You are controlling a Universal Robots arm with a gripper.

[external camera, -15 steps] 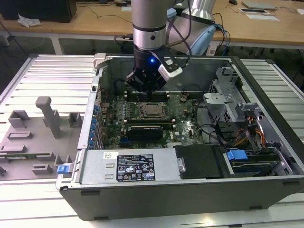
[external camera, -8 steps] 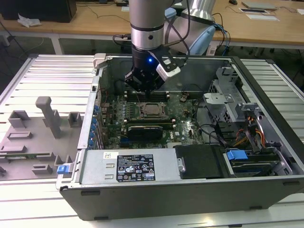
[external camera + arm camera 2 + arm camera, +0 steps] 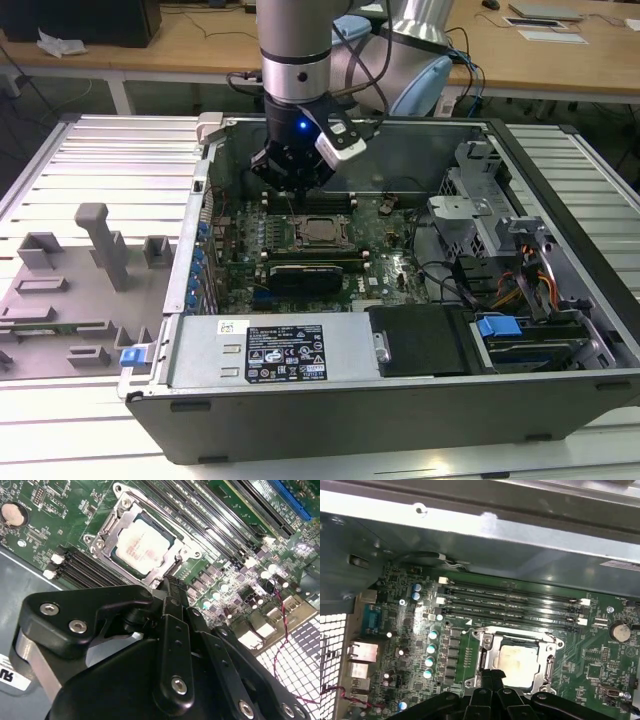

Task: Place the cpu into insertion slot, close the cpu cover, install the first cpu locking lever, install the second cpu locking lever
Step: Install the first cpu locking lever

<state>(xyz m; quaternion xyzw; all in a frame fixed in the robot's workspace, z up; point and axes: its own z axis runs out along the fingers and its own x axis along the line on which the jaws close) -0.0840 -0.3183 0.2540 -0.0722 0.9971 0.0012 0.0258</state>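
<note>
Second wrist view: cpu [image 3: 142,545] seated flat in insertion slot [image 3: 95,542], cpu cover [image 3: 116,522] down over its edges (looks closed). Gripper [image 3: 167,586] fingertips pressed together, empty, hovering just beside socket edge. Judged: locking lever step in hand, calling for precise tip push; lever position unclear.

- In the exterior view, even overhead room light leaves the slatted bench [image 3: 100,150], at 9 o'clock of the computer case [image 3: 330,420], pale and bright.
- The motherboard [image 3: 390,250] sits dimmer, shaded by the case walls; a blue lamp [image 3: 300,126] glows at its 12 o'clock.
- In the second wrist view, glare washes the cpu [image 3: 142,546] pale, a perforated panel [image 3: 295,655] burns white, and the end effector [image 3: 167,586] is dark.
- In the first wrist view, white sheen streaks the case wall [image 3: 485,530].
</note>
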